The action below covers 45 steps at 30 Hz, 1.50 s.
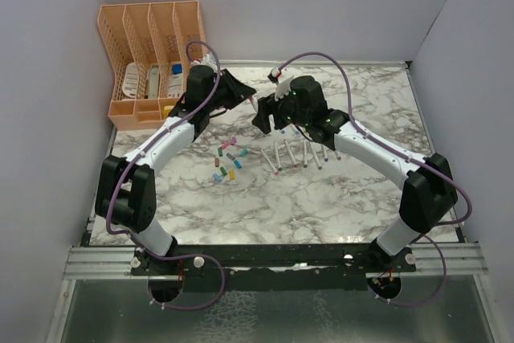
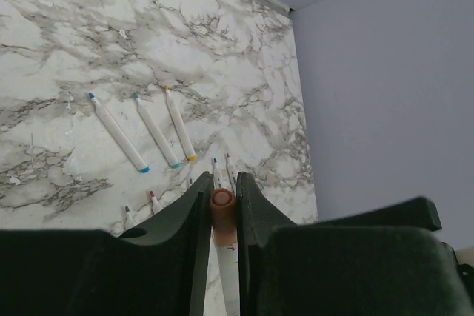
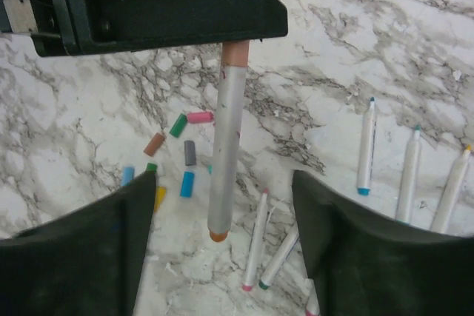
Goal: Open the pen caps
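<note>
My left claw (image 2: pixel 222 183) is clamped on the orange cap (image 2: pixel 223 216), which is still on its pen (image 3: pixel 226 146). The pen hangs between the parted fingers of my right claw (image 3: pixel 222 183). Loose caps (image 1: pixel 227 162) and bare pens (image 1: pixel 301 154) lie on the bench (image 1: pixel 321 198); this seems to be the last one

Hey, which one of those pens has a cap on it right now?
The pen held off the table by the left hand, pinched at its orange cap. The other pens lie on the table with bare coloured tips.
</note>
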{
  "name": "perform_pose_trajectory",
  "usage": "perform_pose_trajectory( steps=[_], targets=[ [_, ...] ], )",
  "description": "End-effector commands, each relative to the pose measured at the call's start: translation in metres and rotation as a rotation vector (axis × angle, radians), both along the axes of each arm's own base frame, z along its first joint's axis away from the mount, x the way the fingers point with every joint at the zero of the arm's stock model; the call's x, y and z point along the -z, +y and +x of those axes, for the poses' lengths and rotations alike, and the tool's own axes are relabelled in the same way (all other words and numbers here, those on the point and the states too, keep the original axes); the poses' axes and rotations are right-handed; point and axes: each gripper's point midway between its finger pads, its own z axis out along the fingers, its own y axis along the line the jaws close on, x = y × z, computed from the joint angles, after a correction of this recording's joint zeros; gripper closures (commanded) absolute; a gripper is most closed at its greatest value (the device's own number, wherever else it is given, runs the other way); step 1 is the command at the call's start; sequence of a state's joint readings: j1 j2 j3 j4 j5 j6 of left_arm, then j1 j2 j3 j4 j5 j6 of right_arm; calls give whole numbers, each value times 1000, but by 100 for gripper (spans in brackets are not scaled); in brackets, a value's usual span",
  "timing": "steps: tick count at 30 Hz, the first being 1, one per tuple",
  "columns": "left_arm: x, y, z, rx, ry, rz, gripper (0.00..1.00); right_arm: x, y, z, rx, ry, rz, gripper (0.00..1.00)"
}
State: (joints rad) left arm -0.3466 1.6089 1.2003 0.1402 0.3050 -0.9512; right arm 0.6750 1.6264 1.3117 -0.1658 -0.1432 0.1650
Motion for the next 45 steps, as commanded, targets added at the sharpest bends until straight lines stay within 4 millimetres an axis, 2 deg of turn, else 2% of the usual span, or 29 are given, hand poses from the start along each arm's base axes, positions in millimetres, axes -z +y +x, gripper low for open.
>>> perform_pose_trajectory(
  steps=[1, 2, 5, 9, 14, 17, 25, 28, 32, 37, 42, 45],
  targets=[
    [-8, -14, -11, 59, -29, 9, 100, -23, 3, 1, 4, -42, 29, 6],
    [-9, -16, -13, 65, -33, 18, 100, -23, 3, 2, 6, -41, 30, 3],
    [-14, -28, -22, 88, -41, 22, 100, -19, 6, 5, 8, -34, 28, 3],
    [-17, -38, -32, 107, -47, 19, 100, -14, 8, 10, 21, -19, 20, 9],
    [-20, -37, -36, 88, -55, 30, 100, -10, 7, 12, 41, -4, 20, 42],
    [-22, -34, -36, 78, -63, 40, 100, -11, 5, 11, 52, -6, 21, 59],
    [-24, -33, -36, 69, -68, 37, 100, -6, 2, 10, 58, 4, 6, 84],
    [-26, -31, -35, 60, -71, 43, 100, -5, 1, 9, 58, 7, 4, 98],
    [-28, -21, -31, 1, -79, 63, 100, -4, -1, 7, 56, 12, 0, 99],
    [-27, 5, -14, -135, -85, 80, 100, 3, -8, -4, 54, 34, -16, 99],
    [-21, 34, 16, -243, -79, 89, 100, 21, -23, -31, 39, 90, -26, 99],
    [-14, 44, 31, -264, -62, 96, 100, 28, -35, -45, 51, 111, -27, 99]
  ],
)
